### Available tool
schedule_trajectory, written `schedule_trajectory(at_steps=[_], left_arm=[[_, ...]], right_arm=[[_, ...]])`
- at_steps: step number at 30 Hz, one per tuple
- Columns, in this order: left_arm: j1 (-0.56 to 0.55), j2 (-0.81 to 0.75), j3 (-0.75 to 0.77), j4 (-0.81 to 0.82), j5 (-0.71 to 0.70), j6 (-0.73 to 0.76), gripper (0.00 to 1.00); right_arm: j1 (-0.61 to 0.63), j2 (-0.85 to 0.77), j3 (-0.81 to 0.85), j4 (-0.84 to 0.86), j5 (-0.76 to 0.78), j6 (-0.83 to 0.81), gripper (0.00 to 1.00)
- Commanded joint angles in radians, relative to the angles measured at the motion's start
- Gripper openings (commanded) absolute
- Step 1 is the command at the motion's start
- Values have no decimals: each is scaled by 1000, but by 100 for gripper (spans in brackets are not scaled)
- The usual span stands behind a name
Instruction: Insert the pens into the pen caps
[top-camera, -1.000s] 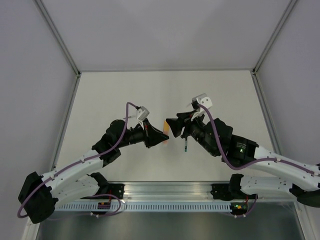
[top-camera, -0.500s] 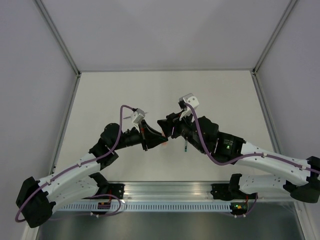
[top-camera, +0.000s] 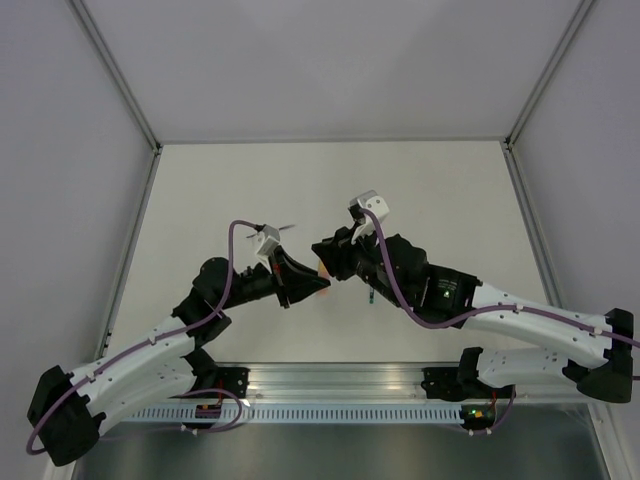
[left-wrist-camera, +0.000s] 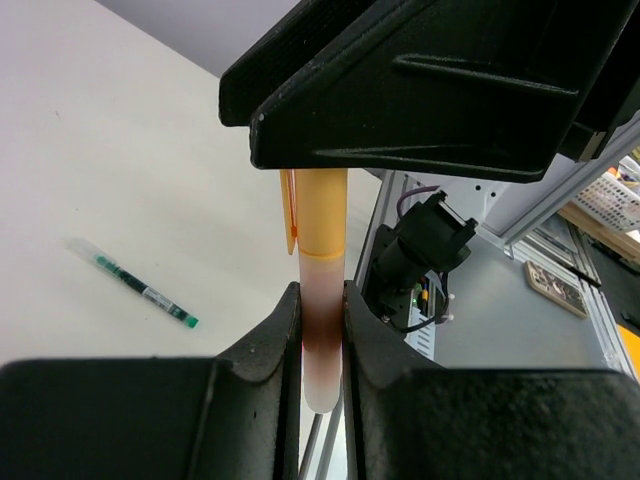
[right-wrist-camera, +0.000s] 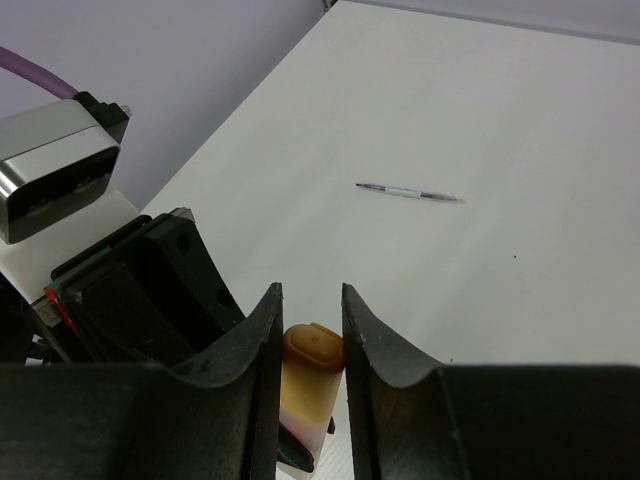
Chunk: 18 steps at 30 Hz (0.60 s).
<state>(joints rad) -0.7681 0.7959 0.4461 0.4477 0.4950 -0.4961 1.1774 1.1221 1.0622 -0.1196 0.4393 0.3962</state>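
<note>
My left gripper (left-wrist-camera: 322, 290) is shut on the pale pink barrel of the pink-orange marker (left-wrist-camera: 322, 320), held above the table. The yellow-orange cap (left-wrist-camera: 322, 215) sits on the marker's far end. My right gripper (right-wrist-camera: 310, 295) faces the left one, and its two fingers press on either side of that cap (right-wrist-camera: 312, 360). In the top view both grippers meet at mid-table around the marker (top-camera: 322, 270). The dark pen with green (left-wrist-camera: 135, 284) lies on the table, and so does the thin silver-grey pen (right-wrist-camera: 408, 193). A clear cap is on the green pen's end.
The green pen (top-camera: 371, 293) lies just under the right arm, and the silver-grey pen (top-camera: 280, 229) lies behind the left wrist. The table's aluminium rail (top-camera: 340, 385) with the arm bases runs along the near edge. Grey walls enclose the other three sides.
Both arms have shifted a little left and nearer. The right gripper's jaws have narrowed from wide apart onto the yellow-orange cap. The left grip on the marker is unchanged.
</note>
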Motion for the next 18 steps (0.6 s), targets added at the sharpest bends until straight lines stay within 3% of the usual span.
schedule_trajectory(at_steps=[1, 18], left_arm=[[0, -12, -4, 106, -58, 11, 2], [0, 60, 134, 37, -237, 11, 2]], right_arm=[[-2, 4, -28, -8, -25, 12, 2], [-2, 47, -151, 14, -116, 47, 0]])
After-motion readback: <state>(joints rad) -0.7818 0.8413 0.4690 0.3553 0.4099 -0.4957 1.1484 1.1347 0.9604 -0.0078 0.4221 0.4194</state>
